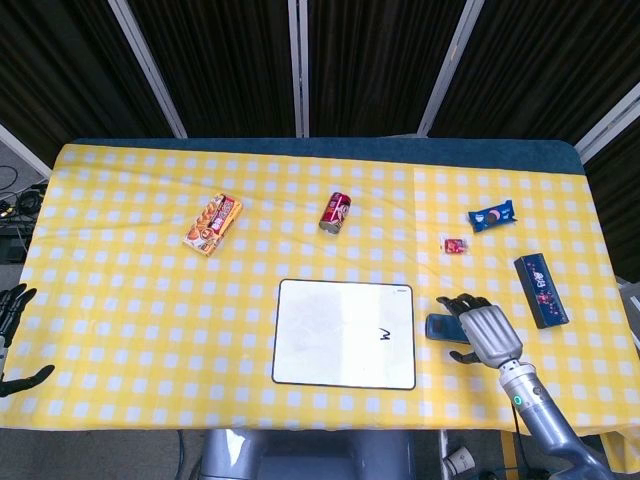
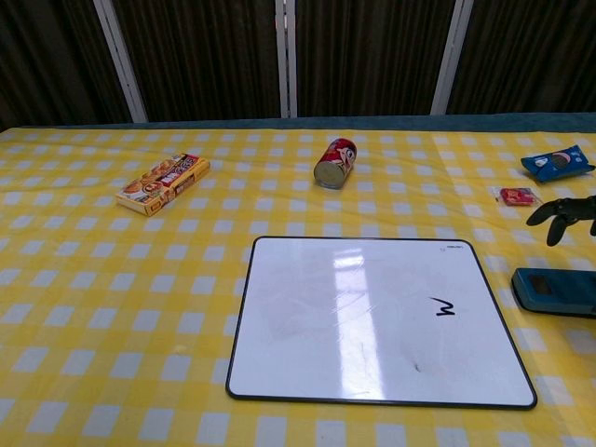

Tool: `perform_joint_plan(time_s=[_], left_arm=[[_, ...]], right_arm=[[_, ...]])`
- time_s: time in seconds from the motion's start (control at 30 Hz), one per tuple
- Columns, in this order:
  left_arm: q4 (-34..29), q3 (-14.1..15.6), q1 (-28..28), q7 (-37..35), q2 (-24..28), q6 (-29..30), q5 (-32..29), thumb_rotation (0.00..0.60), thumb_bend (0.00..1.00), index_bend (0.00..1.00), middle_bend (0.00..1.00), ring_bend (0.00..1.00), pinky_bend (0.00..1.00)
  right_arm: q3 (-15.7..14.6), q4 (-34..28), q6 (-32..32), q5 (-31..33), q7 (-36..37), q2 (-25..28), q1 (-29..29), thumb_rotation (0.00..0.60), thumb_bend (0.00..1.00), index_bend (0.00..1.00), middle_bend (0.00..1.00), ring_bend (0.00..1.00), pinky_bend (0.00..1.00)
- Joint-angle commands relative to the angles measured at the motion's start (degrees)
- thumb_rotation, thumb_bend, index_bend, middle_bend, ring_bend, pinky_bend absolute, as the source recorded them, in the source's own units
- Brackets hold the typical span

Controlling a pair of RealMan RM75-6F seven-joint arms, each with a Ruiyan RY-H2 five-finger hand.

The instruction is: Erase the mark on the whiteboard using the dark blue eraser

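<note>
Silver-backed right hand (image 1: 484, 333) with black fingers (image 2: 559, 216) spread and empty, at about four o'clock in the head view, grey forearm (image 1: 545, 425) trailing toward five. Black left hand (image 1: 12, 335) at the nine o'clock edge, fingers apart, holding nothing.

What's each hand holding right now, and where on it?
Nothing. The right hand hovers over the eraser with fingers spread, not gripping it. The left hand is open at the table edge.
</note>
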Motion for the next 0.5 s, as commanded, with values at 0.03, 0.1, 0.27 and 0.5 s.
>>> perform_joint_plan(time_s=[0.03,0.1,0.27,0.5], left_arm=[[0.14,0.03,-0.01,0.32,-0.19,-0.25,-0.33,0.600,0.00,0.00,0.00,0.00,0.00],[0.14,0.03,0.05,0.51,-0.27,-0.22,-0.44,0.600,0.00,0.00,0.00,0.00,0.00],[-0.04,0.10,0.21,0.77,-0.33,0.16,-0.17,0.600,0.00,0.00,0.00,0.00,0.00],[-0.30,0.09,-0.26,2.07,-0.78,-0.71,-0.36,0.600,0.00,0.00,0.00,0.00,0.00]], right_arm=[[-0.32,1.44,-0.64,0.29,-0.13,-1.18,0.62,0.600,0.06,0.24,0.31,0.22,0.30],[-0.66,2.57,-0.85,0.36,-0.23,-1.92,0.86,0.600,0.06,0.24,0.31,0.22,0.31],[-1.06,5.09,-0.09,-0.06,0.30,-3.59,1.03,0.600,0.09,0.26,0.33,0.24,0.33],[-1.24,8.98,0.52,-0.52,1.19,-5.81,1.74,0.600,0.11,0.28,0.34,0.26,0.33]])
